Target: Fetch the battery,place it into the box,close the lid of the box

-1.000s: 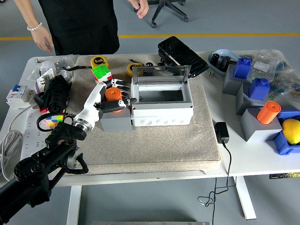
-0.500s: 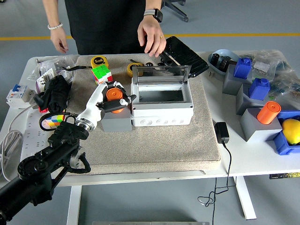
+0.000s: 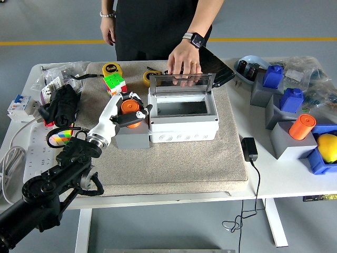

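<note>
Since the earlier frame the person's hand [image 3: 184, 59] has come down onto the raised lid [image 3: 181, 81] of the box [image 3: 182, 122]. Just left of the box, the left robot hand [image 3: 128, 111] grips the orange battery [image 3: 131, 112], its long axis roughly upright, above a grey block [image 3: 130, 138].

A robotics lab or test workshop with a crowded work table

A white standing table [image 3: 274, 182] on a grey floor with a yellow line [image 3: 274, 39] marked behind it. On the table a beige mat [image 3: 189, 158] carries a grey junction box [image 3: 182, 117]; left of the box lie a tape measure [image 3: 111, 68], a puzzle cube [image 3: 114, 82], a circuit breaker [image 3: 19, 107] and a power strip [image 3: 31, 158]. Right of the box stand grey and blue printed blocks [image 3: 279, 100] and a charger [image 3: 248, 149]. A person [image 3: 158, 26] stands behind the box.
</note>
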